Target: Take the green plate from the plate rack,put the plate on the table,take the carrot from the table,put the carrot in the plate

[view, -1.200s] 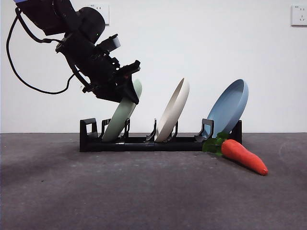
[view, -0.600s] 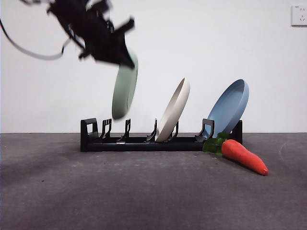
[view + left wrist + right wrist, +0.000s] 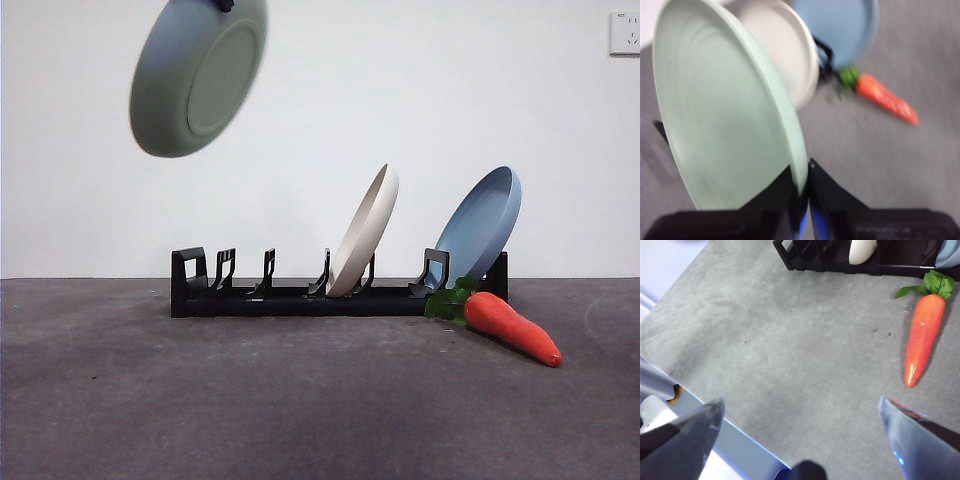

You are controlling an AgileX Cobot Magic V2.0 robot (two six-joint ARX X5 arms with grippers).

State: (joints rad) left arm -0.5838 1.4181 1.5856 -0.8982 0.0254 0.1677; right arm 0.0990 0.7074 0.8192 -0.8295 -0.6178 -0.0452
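Note:
The green plate (image 3: pixel 198 74) hangs high at the upper left, well clear of the plate rack (image 3: pixel 300 292), with its underside turned toward the front view. My left gripper (image 3: pixel 802 172) is shut on the green plate's (image 3: pixel 725 115) rim; in the front view only a black tip shows at the plate's top edge. On the table (image 3: pixel 300 400), the carrot (image 3: pixel 505 325) lies by the rack's right end, leaves toward the rack. My right gripper (image 3: pixel 802 415) is open above the table, some way short of the carrot (image 3: pixel 924 337).
A cream plate (image 3: pixel 362 232) and a blue plate (image 3: pixel 478 225) lean in the rack. The rack's left slots stand empty. A white wall rises behind the table. The table's near edge (image 3: pixel 705 415) shows in the right wrist view.
The left gripper has lifted the green plate out of the rack's left slot and carried it up and to the left, turning its underside toward the front. The carrot and other plates have stayed put.

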